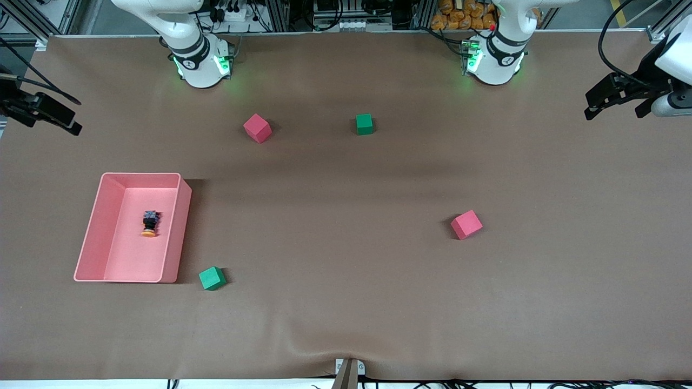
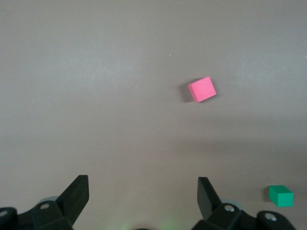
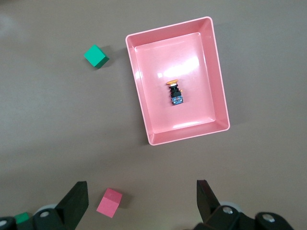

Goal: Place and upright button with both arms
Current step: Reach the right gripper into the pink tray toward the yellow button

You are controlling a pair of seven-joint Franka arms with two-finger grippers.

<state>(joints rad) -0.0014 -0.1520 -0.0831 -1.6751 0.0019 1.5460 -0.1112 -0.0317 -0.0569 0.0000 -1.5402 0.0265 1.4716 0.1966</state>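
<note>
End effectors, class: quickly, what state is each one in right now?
Left end effector: open, holding nothing, over bare table.
Right end effector: open, holding nothing, high above the table.

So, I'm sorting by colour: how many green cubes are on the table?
2. One green cube sits near the arms' bases, beside a red cube; the other green cube sits beside the pink tray.

We see the table (image 1: 346, 302) under a matt brown sheet, faintly rippled at the frame's lower middle. The pink tray (image 1: 181, 227) at lower left looks like smooth plastic, its floor glossy with glare. The red cubes (image 1: 466, 224) and green cubes (image 1: 212, 278) look matt and foam-like.
</note>
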